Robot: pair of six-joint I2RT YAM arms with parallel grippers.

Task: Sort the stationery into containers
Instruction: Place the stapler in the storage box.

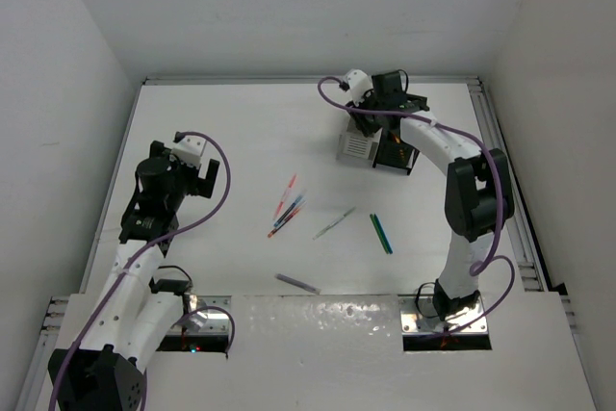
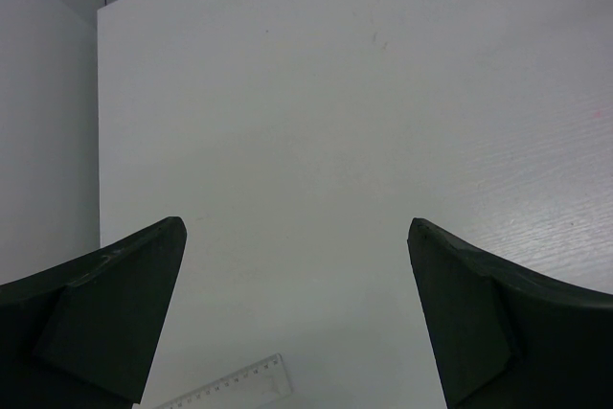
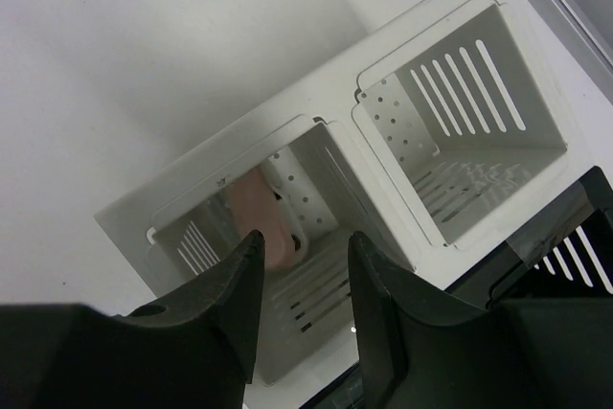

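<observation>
The white container [image 1: 354,147] stands at the back right with the black container [image 1: 396,154] against its right side. My right gripper [image 1: 372,118] hangs open and empty just above the white container [image 3: 450,74], over its front compartment, where the pink eraser [image 3: 261,214] leans against the wall. Its jaws [image 3: 305,241] hold nothing. Red and blue pens [image 1: 287,205], a grey pen [image 1: 334,223], a green pen [image 1: 381,234] and a purple-grey pen [image 1: 297,283] lie on the table's middle. My left gripper [image 1: 200,174] is open and empty at the left [image 2: 295,227].
A clear ruler [image 2: 230,386] lies on the table just below the left gripper. The black container's edge [image 3: 575,256] shows at the lower right of the right wrist view. White walls close in the table on three sides.
</observation>
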